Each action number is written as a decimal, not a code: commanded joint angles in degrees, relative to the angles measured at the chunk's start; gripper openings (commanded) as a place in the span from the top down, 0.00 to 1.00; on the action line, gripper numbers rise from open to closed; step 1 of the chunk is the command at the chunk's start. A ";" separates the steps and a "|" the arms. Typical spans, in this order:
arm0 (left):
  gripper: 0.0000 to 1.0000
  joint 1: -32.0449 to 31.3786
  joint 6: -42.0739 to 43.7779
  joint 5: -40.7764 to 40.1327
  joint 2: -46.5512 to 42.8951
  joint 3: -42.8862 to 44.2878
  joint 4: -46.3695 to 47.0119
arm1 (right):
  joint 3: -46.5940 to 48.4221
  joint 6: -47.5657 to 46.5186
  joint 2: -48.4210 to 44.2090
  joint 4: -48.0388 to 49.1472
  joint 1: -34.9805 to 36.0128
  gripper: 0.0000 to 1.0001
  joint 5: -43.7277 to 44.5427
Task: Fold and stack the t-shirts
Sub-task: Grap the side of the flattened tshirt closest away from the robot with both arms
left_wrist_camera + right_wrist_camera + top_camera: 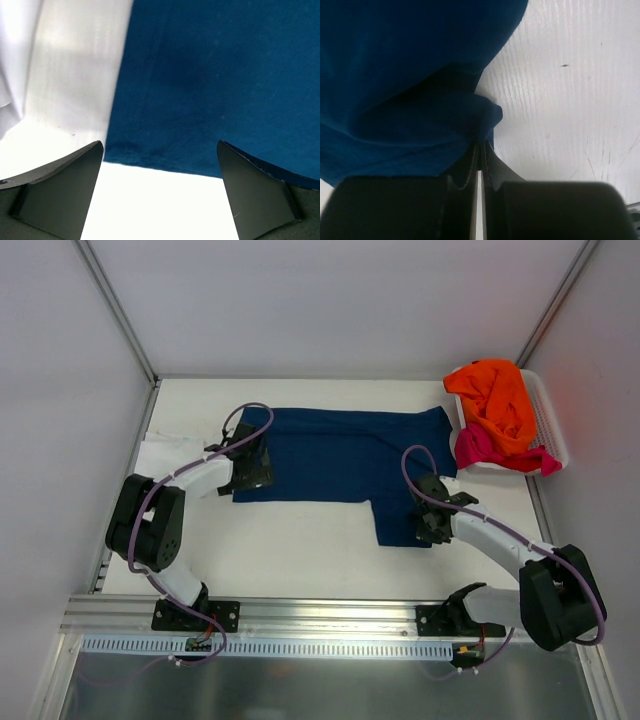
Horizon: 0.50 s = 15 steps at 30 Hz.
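Note:
A navy blue t-shirt (340,455) lies spread flat across the middle of the table, one flap reaching toward the near edge at its right. My left gripper (255,475) hovers open over the shirt's left near corner. In the left wrist view the navy hem (210,75) runs between the wide-apart fingers (65,185), with nothing gripped by the left gripper (160,145). My right gripper (428,525) sits at the flap's right edge. In the right wrist view the right gripper (481,145) is shut on a bunched fold of the navy cloth (410,75).
A white t-shirt (165,455) lies folded at the left edge, under the left arm. At the back right a white slatted basket (548,420) holds an orange t-shirt (495,400) and a magenta-pink one (495,452). White walls and metal posts enclose the table (300,540).

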 commanded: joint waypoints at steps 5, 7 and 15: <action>0.01 0.32 -0.19 -3.45 -7.17 -2.43 -0.64 | 1.93 -0.60 -7.54 -5.57 0.24 1.00 -1.75; 0.01 0.33 -0.28 -3.28 -7.35 -2.52 -0.82 | 4.03 -0.34 -12.02 -9.78 1.81 1.00 -1.31; 0.01 0.32 -0.45 -2.66 -5.51 -1.03 -1.52 | 9.58 2.91 -20.92 -22.11 8.41 0.99 2.03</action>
